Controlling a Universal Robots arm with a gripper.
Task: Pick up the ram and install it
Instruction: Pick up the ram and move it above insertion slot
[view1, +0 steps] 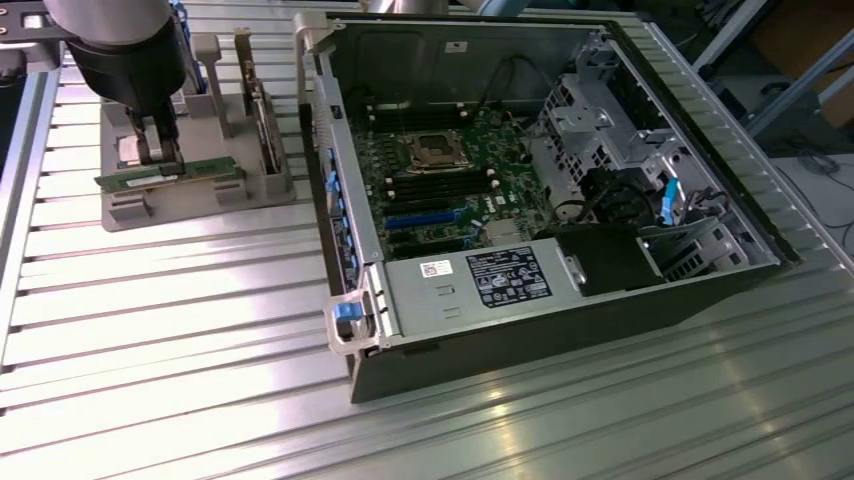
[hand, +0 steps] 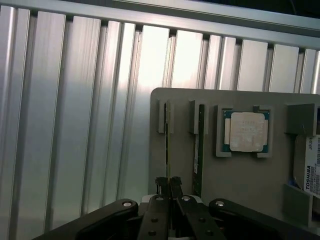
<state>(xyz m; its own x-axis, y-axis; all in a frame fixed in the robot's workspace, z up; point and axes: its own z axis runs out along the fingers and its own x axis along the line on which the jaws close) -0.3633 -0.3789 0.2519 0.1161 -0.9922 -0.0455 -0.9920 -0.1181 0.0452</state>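
The ram (hand: 167, 140) hangs with its long edge down just above a slot of the grey parts holder (hand: 240, 180), closest to the holder's outer edge. My gripper (hand: 169, 184) is shut on its thin top edge, one black fingertip (hand: 161, 186) on each side. A second, matching stick (hand: 200, 145) stands in the neighbouring slot. In the exterior view my gripper (view1: 158, 158) reaches straight down onto the green ram (view1: 200, 167) at the front of the holder (view1: 200, 205), at that view's upper left.
A silver-topped processor chip (hand: 246, 131) and a labelled drive (hand: 310, 170) lie on the holder beyond the sticks. Expansion cards (view1: 267, 130) stand upright at the holder's side. The open computer case (view1: 400, 300) lies at the exterior view's right, with dark memory slots (view1: 441, 185) on its motherboard.
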